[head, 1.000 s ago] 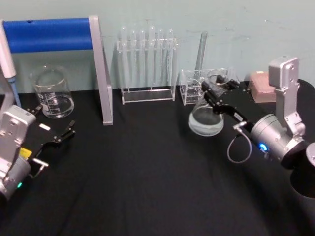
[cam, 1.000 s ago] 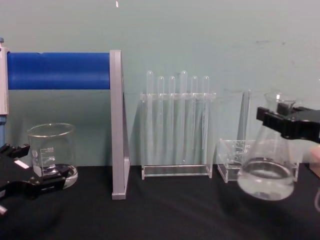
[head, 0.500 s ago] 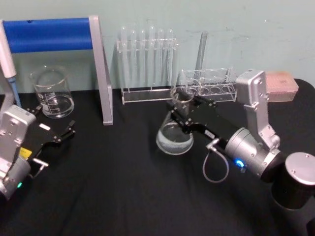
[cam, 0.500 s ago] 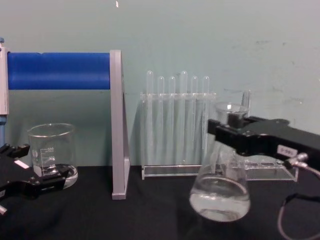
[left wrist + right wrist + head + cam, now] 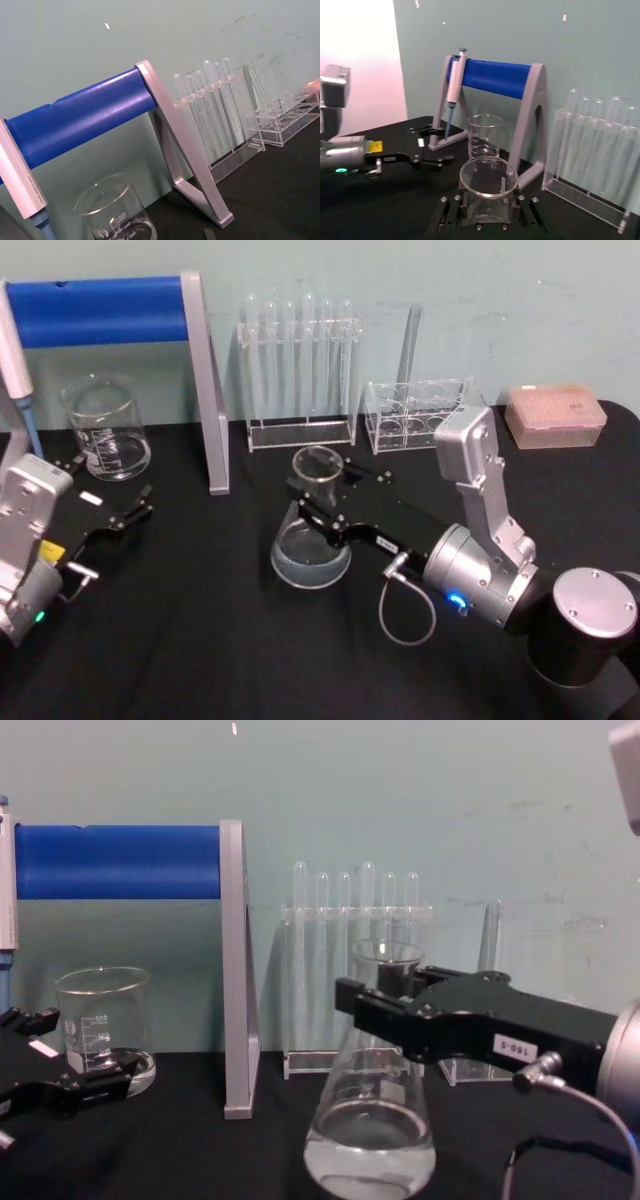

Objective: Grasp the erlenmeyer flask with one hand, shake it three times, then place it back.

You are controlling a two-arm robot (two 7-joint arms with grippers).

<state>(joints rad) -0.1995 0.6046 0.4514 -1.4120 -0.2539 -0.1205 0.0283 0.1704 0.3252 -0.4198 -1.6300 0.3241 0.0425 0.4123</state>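
Observation:
The erlenmeyer flask is clear glass with a little clear liquid in its wide base, and it is near the middle of the black table. My right gripper, the hand, is shut on its neck just under the flared rim. From the chest, the flask hangs low and close, with the black jaws of the right gripper clamped around the neck. I cannot tell whether the base touches the cloth. The right wrist view looks down into the flask rim. My left gripper rests open at the left.
A glass beaker stands at the back left under the blue pipette stand. A test tube rack, a small clear rack and a pink tip box line the back. The stand's grey leg is left of the flask.
My right gripper has swung the flask from the back right, beside the small clear rack, leftward and nearer to me, to the table's middle. The left arm has not moved.

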